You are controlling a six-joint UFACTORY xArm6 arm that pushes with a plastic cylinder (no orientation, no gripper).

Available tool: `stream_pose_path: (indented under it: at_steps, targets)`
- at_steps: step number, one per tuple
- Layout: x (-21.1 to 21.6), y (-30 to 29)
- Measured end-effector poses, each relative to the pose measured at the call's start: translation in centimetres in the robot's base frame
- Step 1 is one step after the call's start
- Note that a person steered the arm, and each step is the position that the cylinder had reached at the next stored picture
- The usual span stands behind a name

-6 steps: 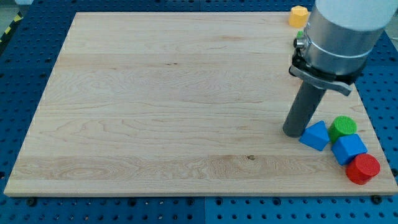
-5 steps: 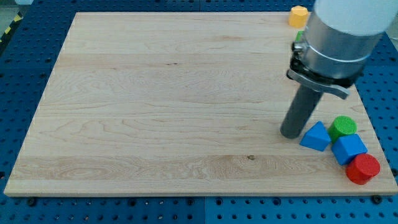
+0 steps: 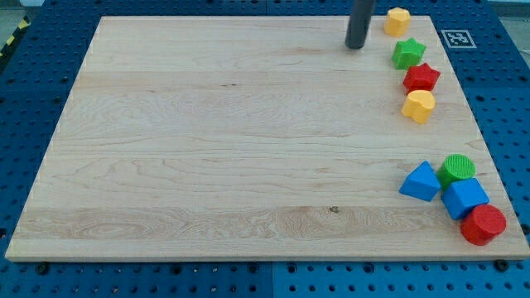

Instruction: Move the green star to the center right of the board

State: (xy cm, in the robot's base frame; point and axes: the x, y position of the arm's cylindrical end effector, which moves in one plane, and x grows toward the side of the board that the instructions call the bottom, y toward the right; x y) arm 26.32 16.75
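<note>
The green star (image 3: 407, 53) lies near the board's top right, in a column of blocks along the right edge. Above it is a yellow hexagon block (image 3: 398, 20). Below it are a red star (image 3: 421, 78) and a yellow heart-shaped block (image 3: 419, 106). My tip (image 3: 357, 45) is on the board at the view's top, to the left of the green star and apart from it by a clear gap. It touches no block.
At the bottom right a cluster sits together: a blue triangle block (image 3: 421, 181), a green cylinder (image 3: 456, 170), a blue cube (image 3: 464, 199) and a red cylinder (image 3: 483, 224). The wooden board (image 3: 232, 149) lies on a blue pegboard; a marker tag (image 3: 457, 38) is at the top right corner.
My tip has moved from beside the blue triangle at the bottom right up to the top of the board, left of the green star. The arm body no longer hides the right-edge blocks.
</note>
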Motion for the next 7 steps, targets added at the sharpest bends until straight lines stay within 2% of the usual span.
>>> stream_pose_path:
  at_steps: [1,2,3,4,5,7]
  targets:
    - [-0.3,5.1]
    - [-0.3,7.7]
    - [-0.2,7.2]
    - [1.7,5.6]
    - [5.0,6.4]
    - [8.8,7.5]
